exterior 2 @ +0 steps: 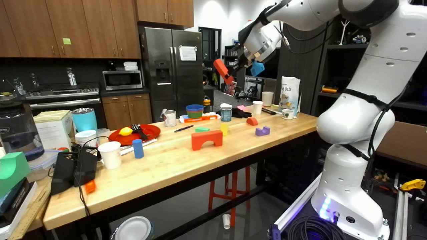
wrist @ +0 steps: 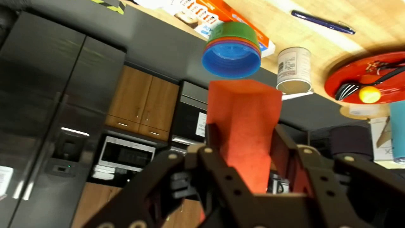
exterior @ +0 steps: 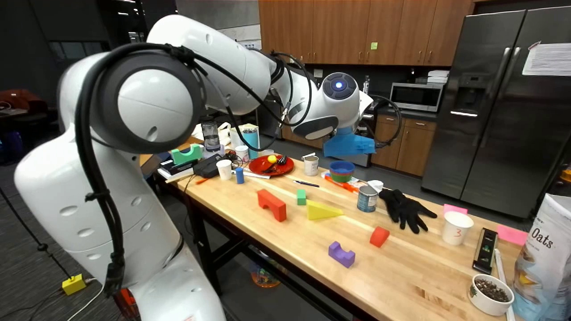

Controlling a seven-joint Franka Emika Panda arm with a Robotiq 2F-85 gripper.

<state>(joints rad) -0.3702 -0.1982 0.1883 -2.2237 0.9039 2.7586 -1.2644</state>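
The robot's fingers are squeezed onto a red toy block, with one finger on each side of it. In an exterior view the red toy block is up in the air, tipped to one side, well up from the counter. Lower down there, at 6 o'clock from it, are a yellow wedge and a red arch. A purple block with a dip in its top sits at 5 o'clock. In the wrist view, a stack of bowls, with a blue one and a green one, is at 12 o'clock from the red toy block. A white can is at 1 o'clock, and a red plate is at 2 o'clock. The big dark fridge is at 9 o'clock.
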